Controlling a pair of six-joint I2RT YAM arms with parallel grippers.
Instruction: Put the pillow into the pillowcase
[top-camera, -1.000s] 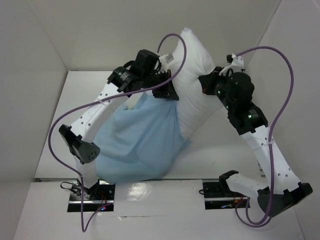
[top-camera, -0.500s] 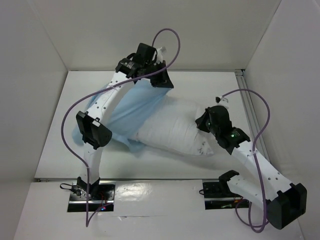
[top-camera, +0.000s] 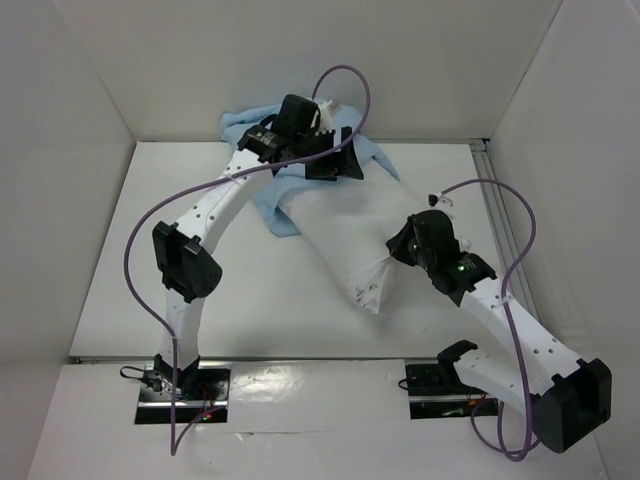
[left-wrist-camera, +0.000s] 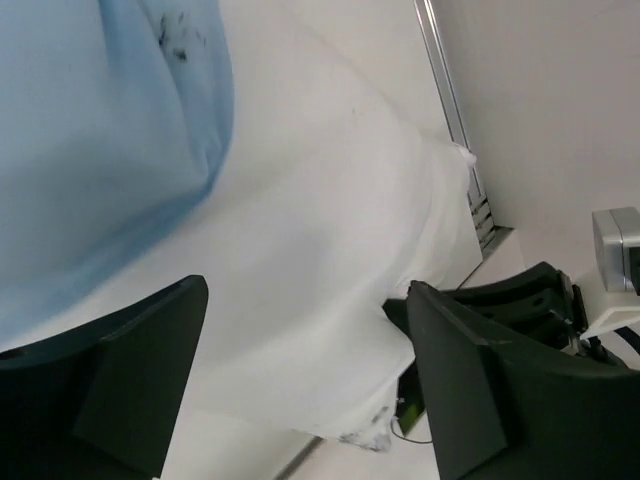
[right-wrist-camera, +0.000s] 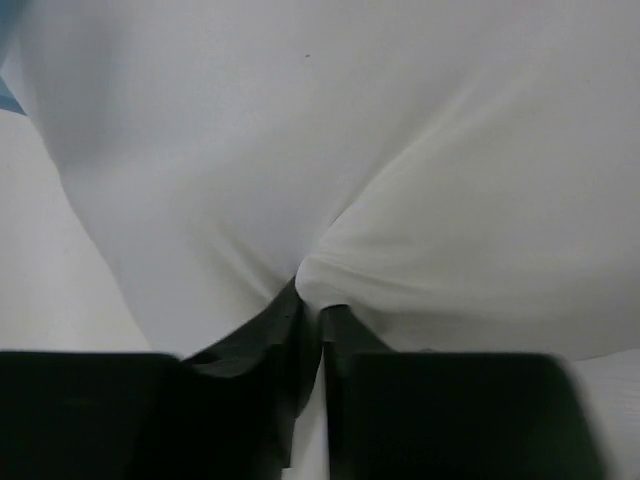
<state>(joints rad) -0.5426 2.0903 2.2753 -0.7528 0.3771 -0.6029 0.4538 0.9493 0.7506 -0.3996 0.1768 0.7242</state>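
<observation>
Top external, reading from the left: hanging the left claw (top-camera: 330, 162) over the bunched pillowcase (top-camera: 250, 128) at the far edge of the tabletop (top-camera: 250, 300), fingers standing wide apart and gripping nothing. Left wrist agreeing: looking down between spread fingers at light blue cloth on one side and the white pillow (left-wrist-camera: 330, 230) on the other. Lying diagonally on the tabletop, long axis running from far-left under that claw to near-right, far end meeting the blue cloth, near end pointing toward the near right corner. Pinching a fold at that near end with the right claw (top-camera: 403, 252), fingers closed together on white fabric in the right wrist view. Judging the step as feeding: taking only the pillowcase edge, not the pillow beneath, lifting it to open a gap, then pushing along the long axis rather than sideways, guarding against cloth bunching ahead of the corner.
</observation>
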